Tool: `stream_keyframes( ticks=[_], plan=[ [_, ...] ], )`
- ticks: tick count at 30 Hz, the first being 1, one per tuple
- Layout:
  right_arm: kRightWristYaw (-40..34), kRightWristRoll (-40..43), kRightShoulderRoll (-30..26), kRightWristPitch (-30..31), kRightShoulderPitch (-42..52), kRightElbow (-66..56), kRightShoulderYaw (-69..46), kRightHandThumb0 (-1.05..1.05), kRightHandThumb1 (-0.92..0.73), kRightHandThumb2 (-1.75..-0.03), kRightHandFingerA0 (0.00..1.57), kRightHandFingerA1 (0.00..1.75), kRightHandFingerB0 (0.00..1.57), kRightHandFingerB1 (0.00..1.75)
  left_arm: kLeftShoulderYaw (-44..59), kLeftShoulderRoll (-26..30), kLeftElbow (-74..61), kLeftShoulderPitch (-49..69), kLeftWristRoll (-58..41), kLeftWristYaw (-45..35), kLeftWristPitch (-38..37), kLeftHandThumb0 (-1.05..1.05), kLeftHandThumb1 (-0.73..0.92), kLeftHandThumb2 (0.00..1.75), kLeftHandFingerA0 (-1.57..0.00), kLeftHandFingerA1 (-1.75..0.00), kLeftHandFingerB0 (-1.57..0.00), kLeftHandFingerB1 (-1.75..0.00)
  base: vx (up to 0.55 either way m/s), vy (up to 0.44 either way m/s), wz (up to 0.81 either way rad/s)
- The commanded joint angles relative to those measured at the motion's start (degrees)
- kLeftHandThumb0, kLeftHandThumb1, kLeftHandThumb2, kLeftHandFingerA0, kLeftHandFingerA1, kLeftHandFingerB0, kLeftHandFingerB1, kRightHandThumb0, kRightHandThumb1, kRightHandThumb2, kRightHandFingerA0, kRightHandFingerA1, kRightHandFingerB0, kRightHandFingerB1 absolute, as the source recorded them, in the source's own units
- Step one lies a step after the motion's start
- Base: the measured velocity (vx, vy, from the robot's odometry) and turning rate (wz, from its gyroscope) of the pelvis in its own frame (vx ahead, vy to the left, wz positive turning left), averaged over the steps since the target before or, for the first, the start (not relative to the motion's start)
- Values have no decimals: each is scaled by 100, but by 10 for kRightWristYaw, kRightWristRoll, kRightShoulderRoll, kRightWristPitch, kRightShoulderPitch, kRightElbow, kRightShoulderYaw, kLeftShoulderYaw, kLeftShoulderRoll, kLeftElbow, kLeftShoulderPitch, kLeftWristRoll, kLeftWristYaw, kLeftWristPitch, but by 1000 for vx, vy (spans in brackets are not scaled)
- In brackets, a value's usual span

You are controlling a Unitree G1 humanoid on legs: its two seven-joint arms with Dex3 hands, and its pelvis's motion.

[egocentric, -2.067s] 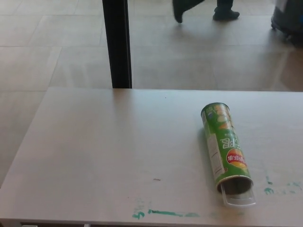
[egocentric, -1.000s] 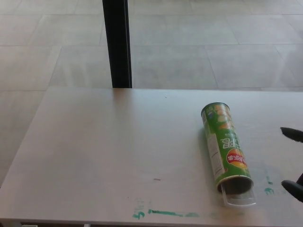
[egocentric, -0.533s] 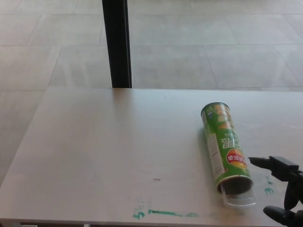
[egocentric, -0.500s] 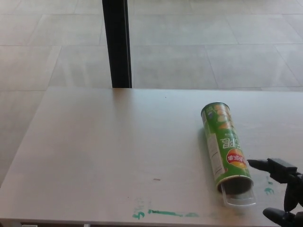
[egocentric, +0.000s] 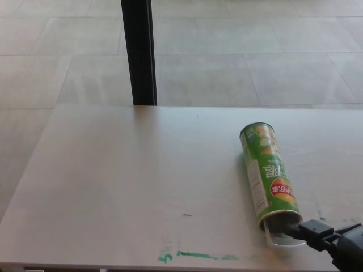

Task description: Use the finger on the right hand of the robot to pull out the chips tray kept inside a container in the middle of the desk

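Head view: at the lower right of the frame the right robot hand (egocentric: 332, 242) reaches one finger (egocentric: 296, 230) to the clear tray (egocentric: 282, 238) showing at the open mouth of the single green chips can (egocentric: 268, 174); its other fingers are cut off, so its spread cannot be told. The can lies on its side on the table (egocentric: 125, 181), right of centre, its writing too blurred to read. Green marks (egocentric: 195, 255) stain the front edge.

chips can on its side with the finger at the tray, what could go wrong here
The green can lies on its side, unsecured, so pulling may roll or drag it along rather than free the tray. The clear tray shows only a short lip past the can's mouth, so the right hand could slip off it. The can's mouth is close to the desk's near edge, so a tray pulled out fast might go over it.
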Motion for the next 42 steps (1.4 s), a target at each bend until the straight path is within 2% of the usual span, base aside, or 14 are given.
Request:
stream_keyframes(
  ticks=[1,15,16,17,22,24,25,32,33,35,36,37,40,42],
  plan=[
    [-37,-103,-31,-34,-19,33,36,-36,-62,-60,79,133,27,37,8,23,-10,6,-4,-13,21,-22,64,59,-58,-69,-53,-59,0,0,0],
    [-54,-128,-12,-10,-100,134,77,-39,-60,-60,81,132,25,40,5,26,-25,16,-2,-15,22,-21,63,61,-58,-70,-53,-60,0,0,0],
    [-52,-123,-7,-2,-104,134,73,-45,-50,-82,87,119,21,48,7,25,-29,17,-4,-14,30,-21,63,61,-58,-70,-53,-61,0,0,0],
    [-48,-121,-5,4,-106,133,71,-39,-60,-60,80,131,26,38,8,25,-29,16,-6,-13,34,-21,64,59,-59,-70,-53,-60,0,0,0],
    [-33,-99,4,13,-110,135,62,-37,-59,-59,81,127,25,36,8,26,-19,13,-5,-18,25,-21,64,59,-57,-69,-52,-60,0,0,0],
    [-19,-84,6,14,-106,134,58,-43,-50,-81,84,114,19,46,10,23,-28,18,-7,-15,31,-21,65,59,-58,-70,-53,-60,0,0,0],
    [-20,-85,7,15,-105,135,57,-37,-60,-59,81,125,26,36,10,23,-27,18,-6,-13,32,-21,65,59,-59,-70,-53,-60,0,0,0],
    [-11,-92,5,10,-92,152,70,-38,-62,-60,80,132,27,37,11,23,-29,17,-7,-15,29,-23,63,61,-59,-72,-53,-61,0,0,0],
    [-13,-93,5,9,-90,155,72,-46,-53,-81,86,119,23,48,13,23,-34,20,-9,-16,30,-23,63,62,-59,-72,-53,-62,0,0,0],
    [-15,-89,7,6,-89,161,75,-38,-63,-58,80,130,28,38,15,22,-43,22,-9,-15,38,-21,63,61,-59,-72,-53,-61,0,0,0],
    [-17,-91,7,6,-88,162,76,-45,-52,-82,86,119,22,48,14,22,-39,22,-8,-14,34,-21,63,61,-58,-71,-53,-61,0,0,0],
    [-21,-92,7,5,-87,164,77,-38,-62,-58,80,130,28,38,14,22,-33,20,-6,-15,27,-21,63,61,-57,-70,-52,-60,0,0,0],
    [-25,-94,7,4,-89,167,82,-45,-52,-81,85,120,24,48,12,22,-25,15,-3,-13,27,-21,64,59,-59,-70,-52,-59,0,0,0],
    [-18,-90,7,5,-89,166,84,-38,-62,-60,77,133,27,39,12,23,-26,16,-3,-14,28,-21,65,59,-59,-70,-53,-59,0,0,0]
  ],
)
